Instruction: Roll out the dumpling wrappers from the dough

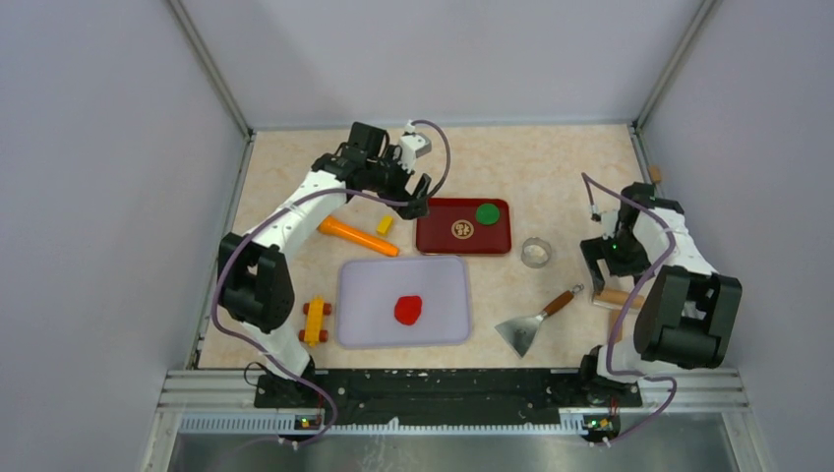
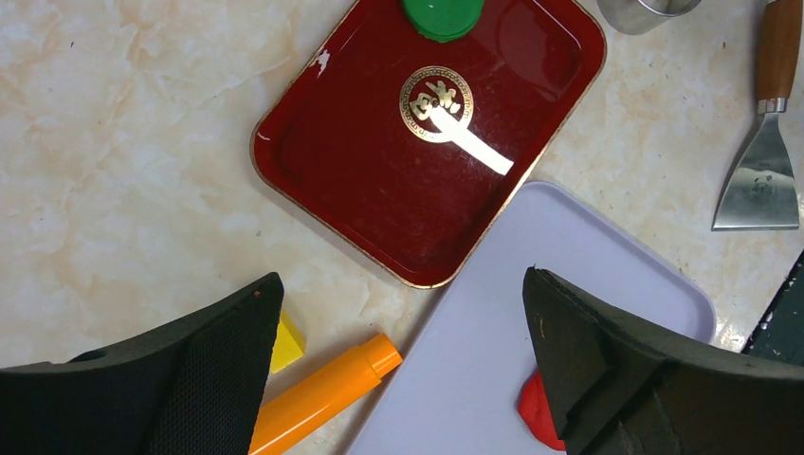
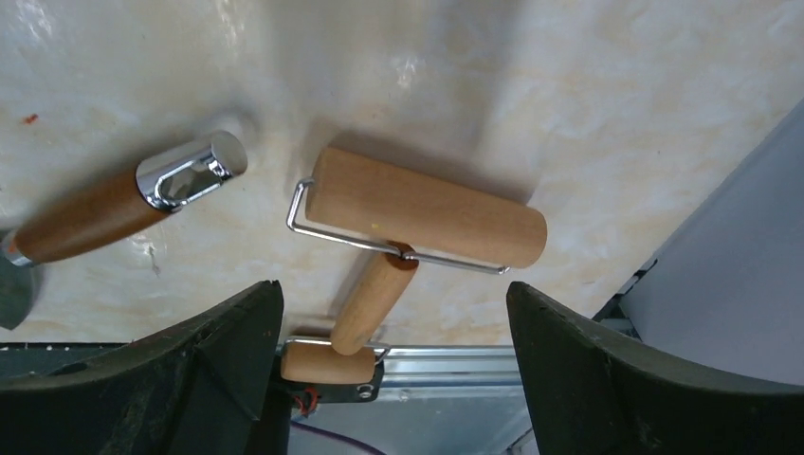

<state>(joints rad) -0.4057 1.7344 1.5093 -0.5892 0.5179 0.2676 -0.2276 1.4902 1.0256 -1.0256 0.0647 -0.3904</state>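
The dough (image 1: 408,310) is a small red lump in the middle of the lilac board (image 1: 447,324). In the left wrist view the dough (image 2: 533,409) peeks out beside my right finger, on the board (image 2: 569,275). My left gripper (image 1: 418,197) hangs open above the left end of the dark red tray (image 1: 438,241), nothing between its fingers (image 2: 400,284). My right gripper (image 1: 608,275) stands open over a wooden rolling pin (image 3: 427,213) at the table's right edge, not touching it (image 3: 393,289). One dumpling wrapper is in view.
A green dumpling wrapper lies in the tray. A metal ring cutter (image 1: 536,252) and a scraper (image 1: 536,323) sit right of the board. An orange stick (image 1: 358,236) and a yellow block (image 1: 385,224) lie left of the tray. A yellow and red piece (image 1: 315,321) is left of the board.
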